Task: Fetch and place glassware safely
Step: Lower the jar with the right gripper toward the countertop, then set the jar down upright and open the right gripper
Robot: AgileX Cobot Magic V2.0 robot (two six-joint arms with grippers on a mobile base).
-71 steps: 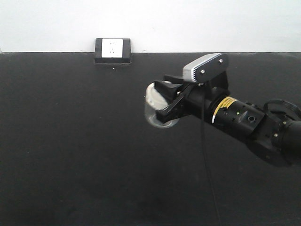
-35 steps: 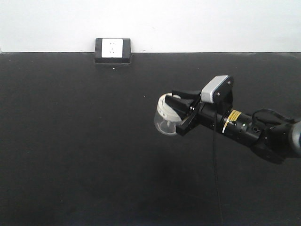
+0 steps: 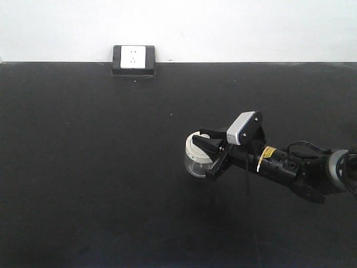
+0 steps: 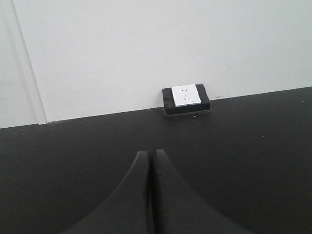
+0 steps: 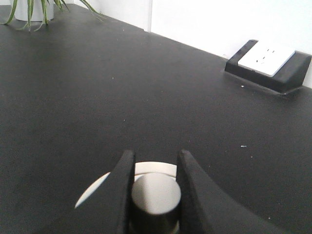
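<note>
One arm is showing in the front view, the right one, reaching in from the right edge over the black table (image 3: pixel 83 184). The right gripper (image 3: pixel 207 155) is pinching the glass jar (image 3: pixel 196 158) by the knob (image 5: pixel 156 195) on its cream-white lid (image 3: pixel 197 146); in the right wrist view the two dark fingers (image 5: pixel 122 180) are pressing that knob from both sides. The jar is sitting low over the tabletop, right of centre; whether it is touching the surface cannot be told. A grey wrist camera (image 3: pixel 244 127) is riding on top of the arm, and a thin black cable (image 3: pixel 249 218) is hanging from it toward the near edge.

The left gripper (image 4: pixel 150 165) is showing only in its own wrist view, its fingers pressed together with nothing between them, pointing at the back wall.

A black-framed white socket box (image 3: pixel 134 59) is lying at the far edge against the white wall (image 3: pixel 251 28), well apart from the jar. Green plant leaves (image 5: pixel 29 12) are poking in at the far left corner of the right wrist view. Bare black surface is lying all around the jar, on the left, in front and behind; only the arm itself is occupying the right side.
</note>
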